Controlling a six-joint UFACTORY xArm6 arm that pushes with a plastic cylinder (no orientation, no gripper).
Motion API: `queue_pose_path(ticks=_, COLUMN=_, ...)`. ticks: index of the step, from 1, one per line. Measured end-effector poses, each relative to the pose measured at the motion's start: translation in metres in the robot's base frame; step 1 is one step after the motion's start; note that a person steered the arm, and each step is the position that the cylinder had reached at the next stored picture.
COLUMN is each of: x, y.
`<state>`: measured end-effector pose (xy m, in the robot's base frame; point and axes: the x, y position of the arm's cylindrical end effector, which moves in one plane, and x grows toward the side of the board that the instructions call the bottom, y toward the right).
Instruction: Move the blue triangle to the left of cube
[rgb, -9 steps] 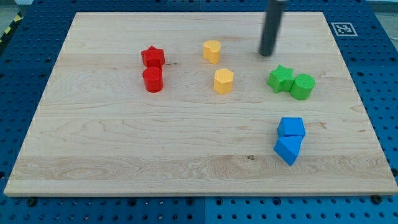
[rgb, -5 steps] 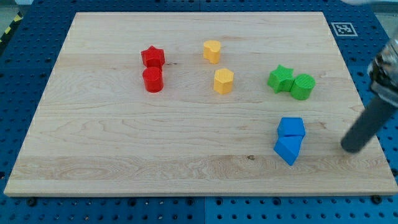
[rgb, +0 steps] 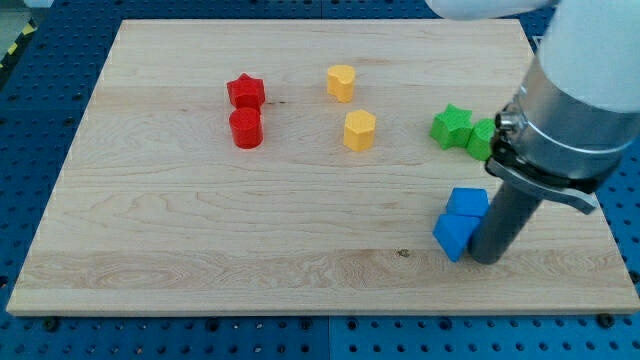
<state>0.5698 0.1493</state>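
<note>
My tip (rgb: 487, 256) rests on the counter (rgb: 200, 230) at the view's lower right, pressed against the right side of the blue triangle (rgb: 455, 236). The triangle touches the blue cube (rgb: 466, 202), lying just below it. I carry no pincer, only this dark rod. My arm covers part of the green cylinder (rgb: 482, 138) beside the green star (rgb: 451, 126).

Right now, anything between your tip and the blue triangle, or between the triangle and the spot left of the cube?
Nothing visible. My tip sits right against the blue triangle on its right side. The board to the view's left of the blue cube holds no block; the nearest, the yellow hexagon, lies well up.
</note>
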Motion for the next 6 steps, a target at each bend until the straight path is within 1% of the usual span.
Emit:
queue_pose_path(ticks=1, x=0.000, y=-0.037)
queue_pose_path(ticks=2, x=-0.002, y=-0.059)
queue_pose_path(ticks=3, x=-0.003, y=-0.061)
queue_pose_path(ticks=4, x=-0.003, y=-0.051)
queue_pose_path(ticks=5, x=-0.003, y=-0.027)
queue_pose_path(ticks=6, x=-0.007, y=-0.031)
